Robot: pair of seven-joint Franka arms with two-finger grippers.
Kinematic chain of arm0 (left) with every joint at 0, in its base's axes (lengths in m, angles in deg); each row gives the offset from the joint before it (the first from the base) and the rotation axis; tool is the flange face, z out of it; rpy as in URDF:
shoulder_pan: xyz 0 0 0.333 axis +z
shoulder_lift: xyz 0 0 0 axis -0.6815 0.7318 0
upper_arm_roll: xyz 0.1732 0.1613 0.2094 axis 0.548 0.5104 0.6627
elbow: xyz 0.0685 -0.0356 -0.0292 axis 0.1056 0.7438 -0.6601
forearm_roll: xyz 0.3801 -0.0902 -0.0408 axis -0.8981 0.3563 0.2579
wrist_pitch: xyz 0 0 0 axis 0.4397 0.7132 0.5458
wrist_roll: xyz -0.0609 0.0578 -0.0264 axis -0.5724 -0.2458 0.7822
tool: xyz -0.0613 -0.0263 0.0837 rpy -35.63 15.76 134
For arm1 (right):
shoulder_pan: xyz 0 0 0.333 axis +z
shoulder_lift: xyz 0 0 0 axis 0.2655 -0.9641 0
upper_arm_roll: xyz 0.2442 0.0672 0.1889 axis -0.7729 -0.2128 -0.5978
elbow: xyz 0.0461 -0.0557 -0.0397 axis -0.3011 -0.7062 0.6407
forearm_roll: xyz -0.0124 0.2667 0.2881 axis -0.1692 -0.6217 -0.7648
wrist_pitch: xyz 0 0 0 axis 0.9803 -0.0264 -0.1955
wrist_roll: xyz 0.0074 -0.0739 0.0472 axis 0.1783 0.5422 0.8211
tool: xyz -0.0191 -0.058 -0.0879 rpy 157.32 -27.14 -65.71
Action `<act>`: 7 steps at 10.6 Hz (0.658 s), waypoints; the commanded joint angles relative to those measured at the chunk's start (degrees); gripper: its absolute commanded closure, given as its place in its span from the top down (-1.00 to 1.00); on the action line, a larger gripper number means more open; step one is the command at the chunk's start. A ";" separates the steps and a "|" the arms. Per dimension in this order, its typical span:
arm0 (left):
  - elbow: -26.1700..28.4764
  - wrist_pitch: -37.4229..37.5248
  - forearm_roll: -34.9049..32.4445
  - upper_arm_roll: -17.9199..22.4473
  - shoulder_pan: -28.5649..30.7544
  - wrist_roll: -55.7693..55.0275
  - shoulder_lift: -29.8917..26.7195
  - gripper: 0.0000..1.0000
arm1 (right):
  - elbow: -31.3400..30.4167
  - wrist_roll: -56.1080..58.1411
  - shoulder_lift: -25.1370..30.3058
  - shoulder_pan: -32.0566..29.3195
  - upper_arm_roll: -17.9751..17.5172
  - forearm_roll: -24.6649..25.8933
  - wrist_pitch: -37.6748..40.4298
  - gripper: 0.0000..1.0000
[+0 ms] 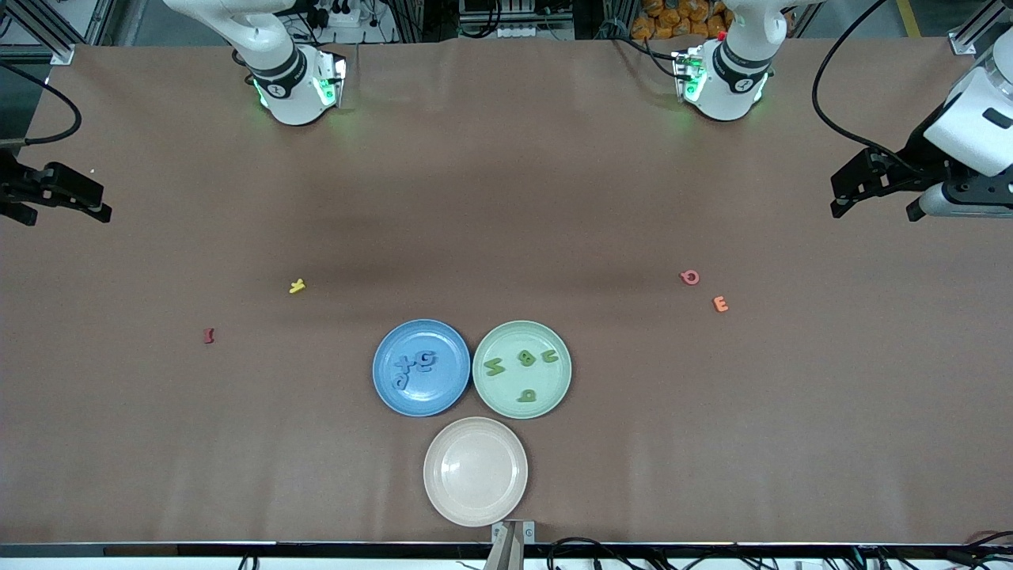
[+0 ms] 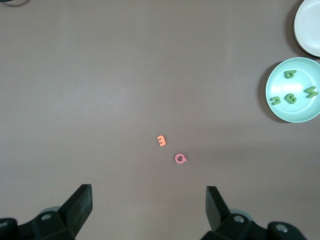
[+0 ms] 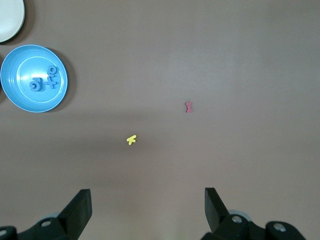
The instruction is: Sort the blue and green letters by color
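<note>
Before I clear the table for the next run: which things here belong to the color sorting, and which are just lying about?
Belongs to the job:
- blue letters, on the blue plate
- green letters, on the green plate

Just lying about:
- yellow letter
- dark red letter
- pink letter
- orange letter
- cream plate, nothing on it

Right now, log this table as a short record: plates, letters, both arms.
blue plate: holds the blue letters, bunched together
green plate: beside the blue plate, holds four green letters, spread apart
cream plate: nearest the front camera, nothing in it
loose letters: yellow letter and dark red letter toward the right arm's end; pink letter and orange letter toward the left arm's end
left gripper: fingers open, empty, waiting at its table end
right gripper: fingers open, empty, waiting at its table end
sorting: looks done
</note>
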 commanded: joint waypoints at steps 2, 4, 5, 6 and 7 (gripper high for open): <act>-0.82 1.29 -1.16 -0.30 -0.19 -0.86 -0.29 1.00 | 0.27 -0.29 -0.45 -1.03 -0.80 0.85 0.16 1.00; -0.90 1.29 -1.16 -0.30 -0.19 -0.77 -0.29 1.00 | 0.10 0.14 -0.63 -1.29 -0.02 0.68 0.43 1.00; -0.82 1.29 -1.08 -0.30 -0.19 -0.86 -0.29 1.00 | -0.07 0.84 -0.46 -1.38 -0.01 0.16 0.95 1.00; -0.82 1.29 -0.99 -0.30 -0.19 -0.86 -0.29 1.00 | -0.34 0.85 -0.28 -1.30 -0.01 0.15 0.87 1.00; -0.82 1.29 -0.90 -0.30 -0.10 -0.86 -0.29 1.00 | -0.51 0.59 -0.11 -1.21 -0.10 0.15 1.04 1.00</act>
